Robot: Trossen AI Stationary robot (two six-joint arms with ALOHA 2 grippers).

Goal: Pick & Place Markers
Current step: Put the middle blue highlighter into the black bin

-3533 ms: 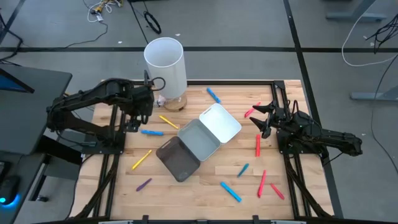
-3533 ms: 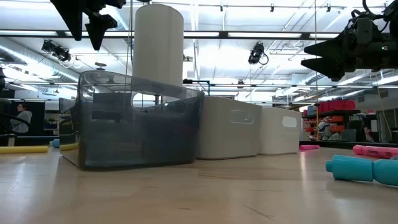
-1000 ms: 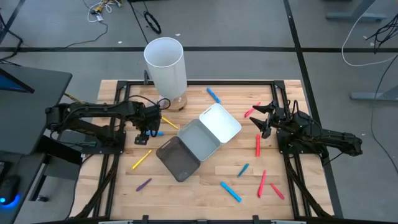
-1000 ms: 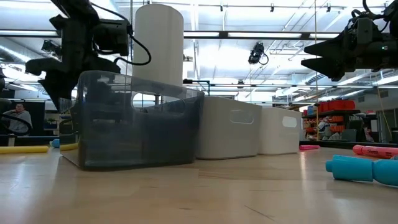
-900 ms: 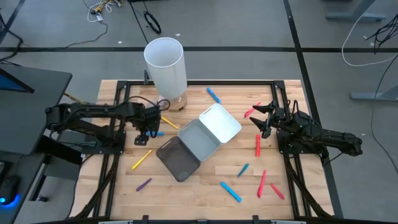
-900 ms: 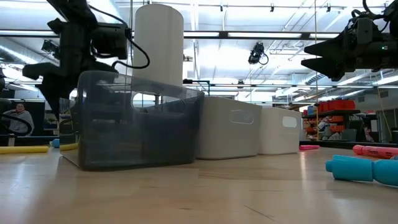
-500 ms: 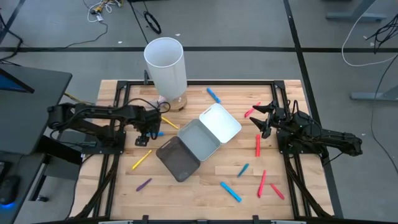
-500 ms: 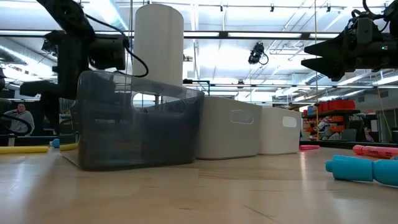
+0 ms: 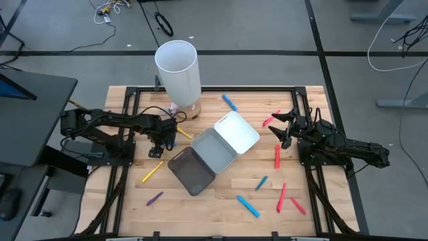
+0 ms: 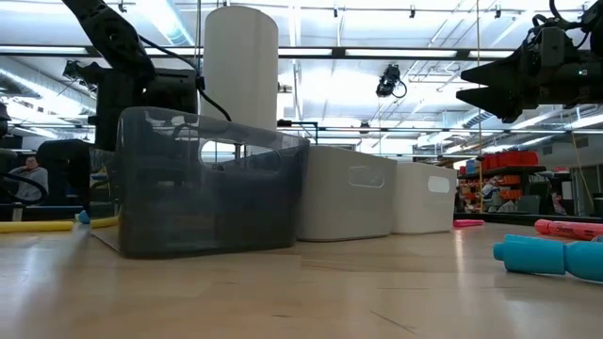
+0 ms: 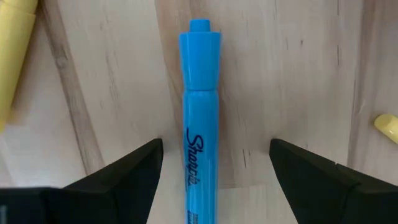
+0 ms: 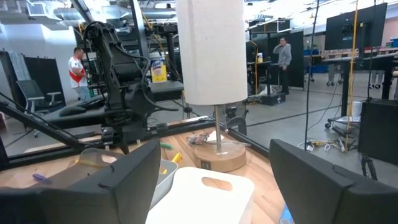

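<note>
Markers lie scattered flat on the wooden table (image 9: 221, 194). One blue marker (image 11: 200, 112) lies between the two fingers of my left gripper (image 11: 214, 180), which points straight down, open, with a gap on each side of the marker. From above, this gripper (image 9: 163, 139) covers most of that marker. It stands left of the trays. My right gripper (image 9: 279, 127) waits open and level above the table's right side. Other markers include a yellow one (image 9: 153, 171), a purple one (image 9: 154, 199) and a red one (image 9: 277, 156).
Three joined trays sit mid-table: white (image 9: 237, 132), grey (image 9: 212, 150) and dark (image 9: 192, 171). A tall white cylinder (image 9: 178, 70) stands on a wooden base at the far left. Yellow markers (image 11: 12, 56) lie close beside the left gripper. People show in the room beyond.
My left gripper has come straight down over the blue marker, staying open, and its fingers now stand low on either side of it. The marker has not moved.
</note>
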